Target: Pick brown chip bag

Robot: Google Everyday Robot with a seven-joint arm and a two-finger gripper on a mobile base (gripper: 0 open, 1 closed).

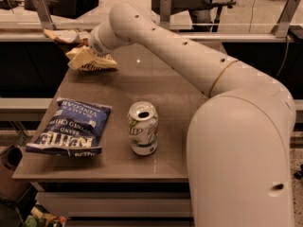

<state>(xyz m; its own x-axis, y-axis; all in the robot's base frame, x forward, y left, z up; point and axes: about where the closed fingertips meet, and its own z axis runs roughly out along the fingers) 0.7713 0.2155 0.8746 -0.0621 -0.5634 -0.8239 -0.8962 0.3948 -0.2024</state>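
The brown chip bag (84,59) lies crumpled at the far left corner of the table (156,79). Its cream-yellow end with dark lettering faces me and its dark-brown part reaches back to the left. My gripper (86,45) is at the end of the long white arm (161,41), right at the bag's upper side and pressed close to it. The wrist hides most of the gripper.
A blue-and-white Kettle chip bag (70,129) lies at the front left of the table. An opened green-and-white soda can (143,127) stands upright near the front middle. A rail with metal posts (42,11) runs behind the table. The arm's base (241,160) fills the right.
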